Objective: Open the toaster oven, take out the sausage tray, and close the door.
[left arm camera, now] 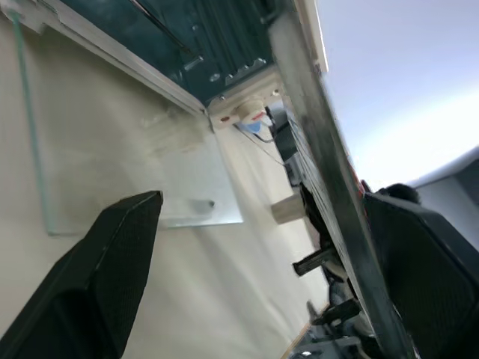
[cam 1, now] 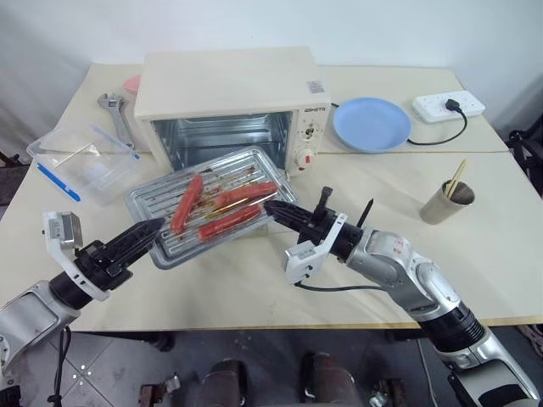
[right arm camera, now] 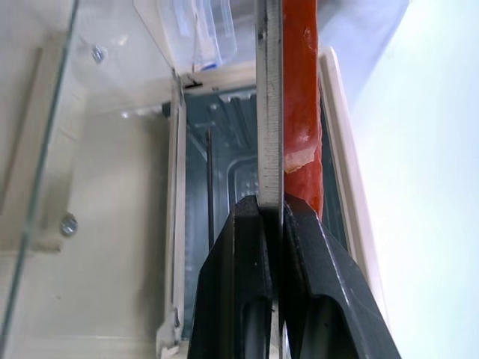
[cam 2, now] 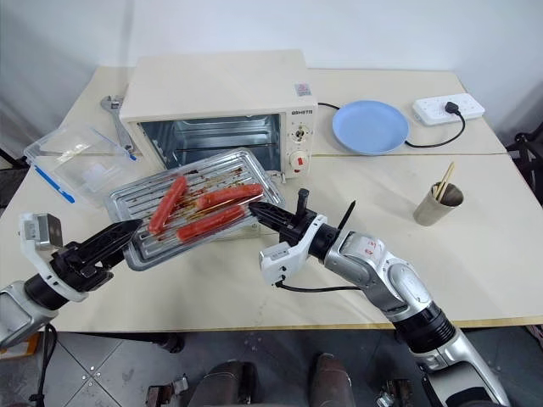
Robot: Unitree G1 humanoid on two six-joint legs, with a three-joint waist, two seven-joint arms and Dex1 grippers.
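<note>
right claw (cam 1: pixel 273 206) | pinches sausage tray (cam 1: pixel 212 206) edge | left claw (cam 1: pixel 151 231) seemingly beside

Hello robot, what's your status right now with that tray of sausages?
Right gripper shut on sausage tray edge, tray out of toaster oven. Left gripper open at tray's other end. Door down, open. Plastic box sits left, apart.

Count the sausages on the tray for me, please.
3, all on the sausage tray held in front of the toaster oven: one toward its left side, one nearest the oven, one at its front edge. None looks hidden.
</note>
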